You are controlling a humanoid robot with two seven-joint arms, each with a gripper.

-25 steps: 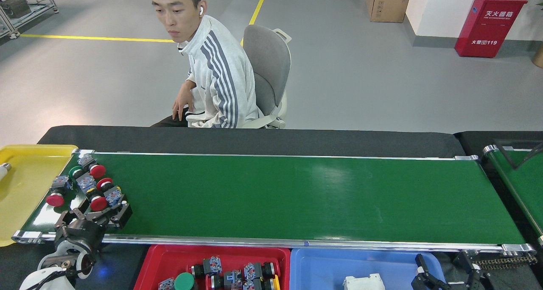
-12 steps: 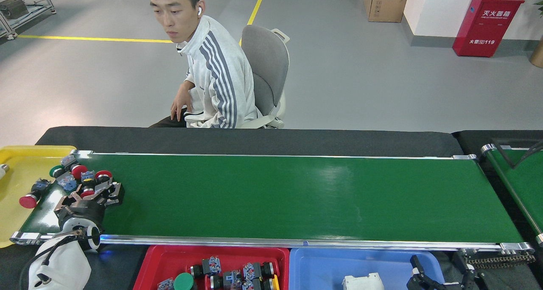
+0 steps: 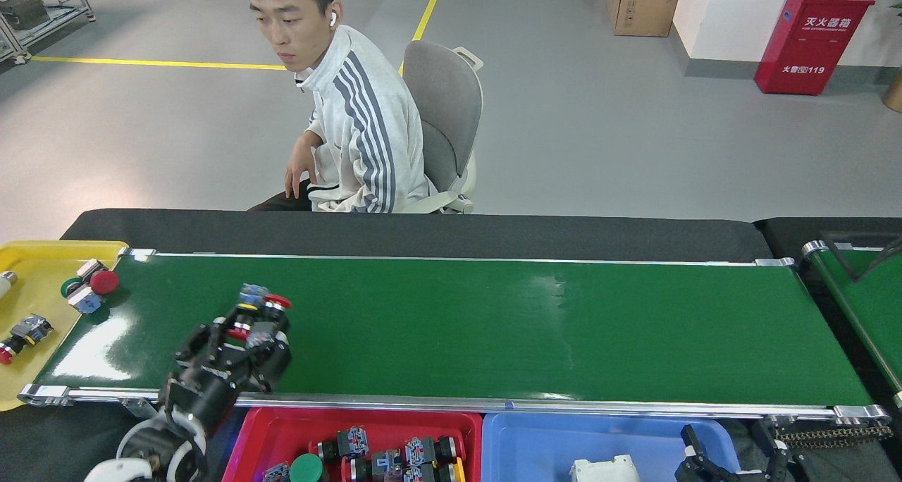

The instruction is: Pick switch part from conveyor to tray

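Hard plastic, light and rigid, the red-capped switch part (image 3: 262, 314) sits clamped in the left gripper (image 3: 255, 332) above the conveyor (image 3: 493, 327); the boxy body grips best; the right gripper (image 3: 697, 457) looks spread, empty.

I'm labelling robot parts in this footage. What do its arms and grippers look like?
The left gripper is black, with chunky jointed fingers on a black cylindrical wrist; below it comes a white-shelled arm with a round silver joint. The right gripper is black too, only partly in view.
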